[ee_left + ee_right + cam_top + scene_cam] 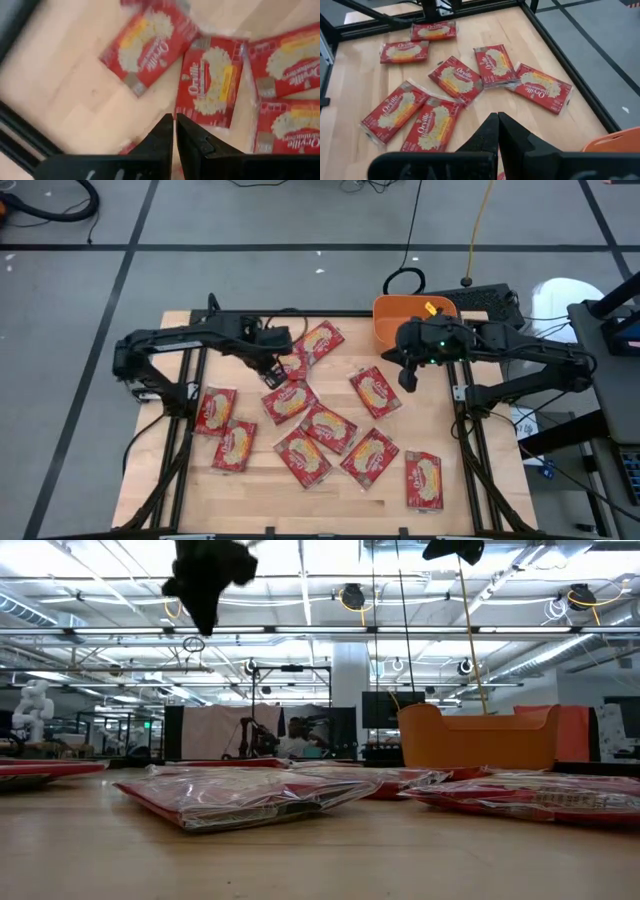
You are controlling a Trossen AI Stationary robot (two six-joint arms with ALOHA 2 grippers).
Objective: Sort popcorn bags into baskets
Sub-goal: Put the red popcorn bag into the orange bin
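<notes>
Popcorn bags point(329, 429) lie scattered flat on the wooden table point(250, 490), about ten red packets with cream ovals, none in the tub. In the high view one cluster sits mid-table, overlapping at edges; two bags point(216, 410) lie side by side toward 9 o'clock, one bag point(423, 480) lies alone toward 4 o'clock, another point(320, 340) toward 12 o'clock. Orange basket point(390, 320) stands at the table's 1 o'clock corner, walls plain; it is empty.

Left gripper point(272, 376) hangs above the table near the 11 o'clock part of the bag cluster, fingers point(162, 137) nearly together with a thin gap, gripping nothing (bags visible past the tips in its wrist view, none pinched). Right gripper point(407, 379) hangs just on the 6 o'clock side of the basket, beside a bag point(375, 392), fingers point(490, 131) pressed together, empty.

Low view shows both arms up off the table, bags point(250, 795) flat in front, basket point(470, 740) behind them to the right.
</notes>
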